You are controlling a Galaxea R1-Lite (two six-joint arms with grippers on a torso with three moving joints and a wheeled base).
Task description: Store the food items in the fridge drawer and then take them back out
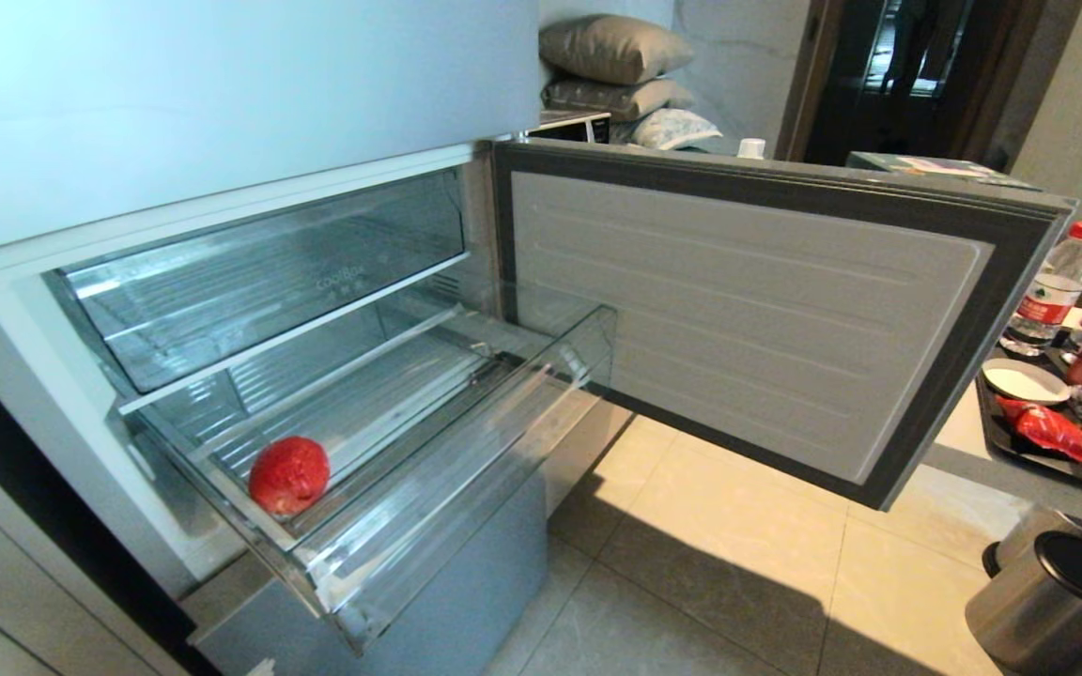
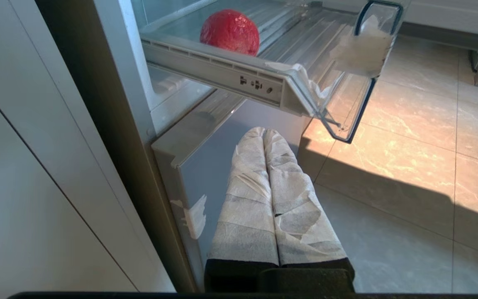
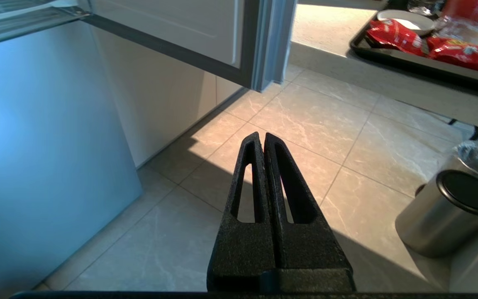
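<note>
- Head view: the fridge drawer stands pulled out, and one dull red fruit lies in its front corner on the cabinet side — stored, by my reckoning. No arm shows, and no second food item is in the drawer.
- Left wrist view: the left claw, cloth-wrapped and pressed together, hangs empty below the drawer, the fruit above it.
- Right wrist view: the right claw, shut and empty, points at the floor beyond the drawer — the rest of the storing and all the retrieval look undone.
</note>
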